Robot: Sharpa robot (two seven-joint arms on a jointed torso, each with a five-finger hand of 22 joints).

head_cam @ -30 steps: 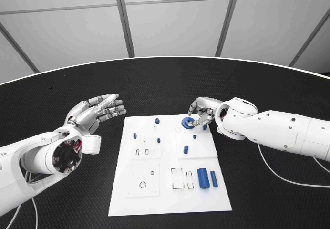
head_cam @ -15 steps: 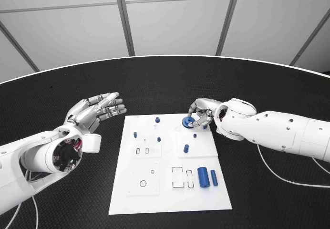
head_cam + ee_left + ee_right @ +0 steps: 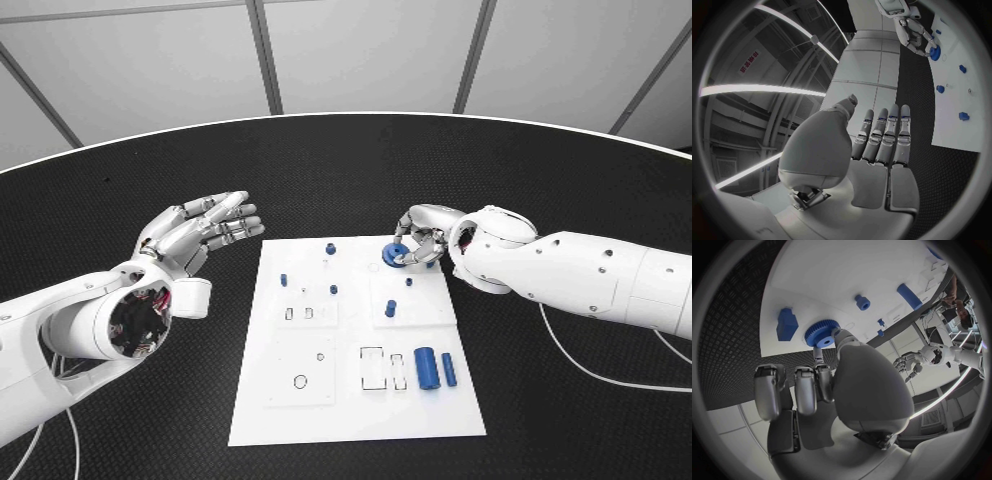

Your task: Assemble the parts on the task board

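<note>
The white task board lies in the middle of the black table. My right hand is at the board's far right corner and pinches a blue gear between thumb and finger. In the right wrist view the gear sits low at the board's surface beside a blue block; I cannot tell whether it is seated. My left hand is raised left of the board, fingers straight and apart, holding nothing. The left wrist view shows that hand flat and the gear far off.
A thick blue cylinder and a slim blue rod lie at the board's near right. Small blue pegs stand at its far end, and one peg stands nearer the middle. Outlined slots mark the left side.
The right hand and gear have barely shifted at the board's far right corner. The left hand stays raised and open.
</note>
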